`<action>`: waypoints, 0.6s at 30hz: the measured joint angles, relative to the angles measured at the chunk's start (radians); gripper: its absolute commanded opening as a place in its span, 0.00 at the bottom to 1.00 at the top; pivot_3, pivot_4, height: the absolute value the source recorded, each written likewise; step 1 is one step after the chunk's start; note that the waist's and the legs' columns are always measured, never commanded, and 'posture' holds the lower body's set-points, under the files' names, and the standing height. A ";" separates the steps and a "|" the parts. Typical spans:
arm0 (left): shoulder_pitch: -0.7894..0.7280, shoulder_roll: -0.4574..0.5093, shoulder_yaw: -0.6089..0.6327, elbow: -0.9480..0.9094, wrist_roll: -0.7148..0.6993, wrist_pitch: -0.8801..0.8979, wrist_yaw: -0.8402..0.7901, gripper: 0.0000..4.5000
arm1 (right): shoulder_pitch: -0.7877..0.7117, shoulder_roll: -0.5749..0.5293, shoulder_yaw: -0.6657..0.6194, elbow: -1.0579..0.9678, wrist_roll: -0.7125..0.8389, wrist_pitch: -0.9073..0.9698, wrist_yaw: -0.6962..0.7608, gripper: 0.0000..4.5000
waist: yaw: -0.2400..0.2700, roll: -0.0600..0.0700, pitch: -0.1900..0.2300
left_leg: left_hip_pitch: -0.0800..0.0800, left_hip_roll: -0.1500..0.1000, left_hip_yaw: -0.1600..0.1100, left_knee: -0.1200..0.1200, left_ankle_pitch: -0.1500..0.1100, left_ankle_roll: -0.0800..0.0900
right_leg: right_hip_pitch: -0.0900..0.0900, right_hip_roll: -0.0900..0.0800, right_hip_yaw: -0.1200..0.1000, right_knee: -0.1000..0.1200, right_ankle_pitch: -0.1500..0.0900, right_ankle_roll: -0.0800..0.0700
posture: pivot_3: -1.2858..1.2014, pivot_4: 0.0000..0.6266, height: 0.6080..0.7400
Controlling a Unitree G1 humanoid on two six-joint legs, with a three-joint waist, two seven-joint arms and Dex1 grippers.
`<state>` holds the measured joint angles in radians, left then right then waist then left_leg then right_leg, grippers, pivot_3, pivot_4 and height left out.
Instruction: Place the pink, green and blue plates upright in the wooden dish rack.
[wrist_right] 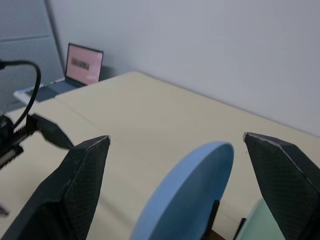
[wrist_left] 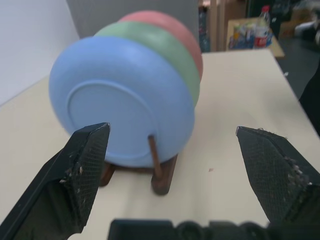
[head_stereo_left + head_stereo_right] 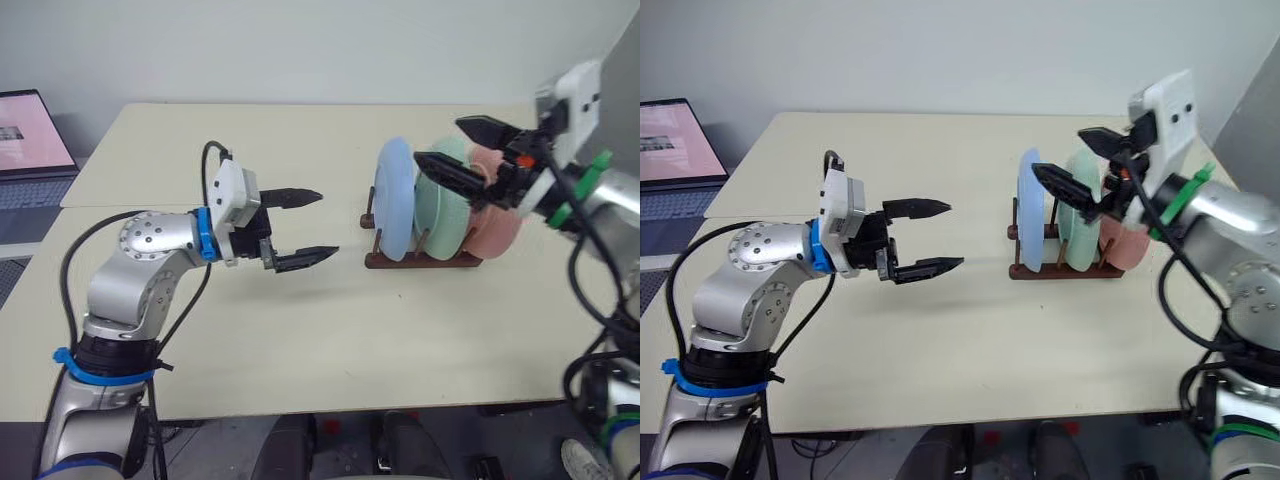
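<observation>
Left eye view | three plates upright in wooden dish rack (image 3: pixel 420 258) | left pincer (image 3: pixel 300 228), right pincer (image 3: pixel 462 148): both spread wide, empty

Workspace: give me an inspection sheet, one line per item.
Surface: cream table, bare apart from the rack.
Job's things: blue plate, green plate and pink plate stand upright in the rack.
Clutter: nothing seen.
Grippers: left gripper open, empty, facing the rack; right gripper open, empty, above the plates.
Cables: black leads along both arms.
Surroundings: laptop at the left; pale wall behind.
</observation>
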<state>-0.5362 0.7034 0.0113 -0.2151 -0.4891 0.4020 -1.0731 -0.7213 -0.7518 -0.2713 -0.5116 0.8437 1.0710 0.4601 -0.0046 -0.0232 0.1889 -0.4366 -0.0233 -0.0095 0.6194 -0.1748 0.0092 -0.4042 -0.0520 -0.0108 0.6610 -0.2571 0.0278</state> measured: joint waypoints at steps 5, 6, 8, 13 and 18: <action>0.109 0.183 0.034 0.006 0.078 -0.001 -0.022 0.98 | 0.127 -0.318 -0.014 0.088 -0.050 -0.116 0.324 0.99 | 0.000 0.000 0.000 | 0.000 0.001 0.001 -0.002 0.000 0.000 | 0.000 0.000 0.000 -0.002 -0.001 -0.001 | 0.52 0.24 1.00; 0.137 0.218 0.041 0.012 0.101 -0.001 -0.021 0.98 | 0.168 -0.377 -0.020 0.108 -0.072 -0.147 0.399 0.99 | 0.001 0.000 0.000 | 0.000 0.001 0.001 -0.002 0.000 0.000 | 0.000 -0.001 0.000 -0.002 -0.001 -0.002 | 0.52 0.24 1.00; 0.191 0.264 0.073 0.014 0.126 -0.005 -0.019 0.98 | 0.250 -0.475 -0.033 0.149 -0.118 -0.222 0.530 0.99 | 0.001 0.000 0.000 | 0.000 0.001 0.001 -0.002 0.000 0.000 | 0.000 -0.001 0.000 -0.002 -0.002 -0.003 | 0.52 0.24 1.00; 0.277 0.333 0.133 0.022 0.161 -0.021 -0.020 0.98 | 0.402 -0.598 -0.073 0.267 -0.237 -0.382 0.736 0.99 | 0.002 0.000 0.000 | 0.001 0.002 0.001 -0.002 0.000 0.000 | 0.000 -0.004 0.000 -0.003 -0.007 -0.003 | 0.52 0.24 1.00; 0.294 0.335 0.156 0.022 0.157 -0.019 -0.020 0.98 | 0.444 -0.628 -0.077 0.406 -0.343 -0.534 0.832 0.99 | 0.002 0.001 0.000 | 0.002 0.002 0.008 -0.003 -0.001 -0.001 | -0.002 -0.013 -0.005 -0.003 -0.004 -0.007 | 0.52 0.24 1.00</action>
<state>-0.2424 1.0385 0.1675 -0.1931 -0.3322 0.3835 -1.0936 -0.2769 -1.3802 -0.3485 -0.1053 0.5011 0.5372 1.2920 -0.0024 -0.0225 0.1893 -0.4350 -0.0212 -0.0017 0.6163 -0.1756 0.0082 -0.4064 -0.0645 -0.0156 0.6580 -0.2608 0.0207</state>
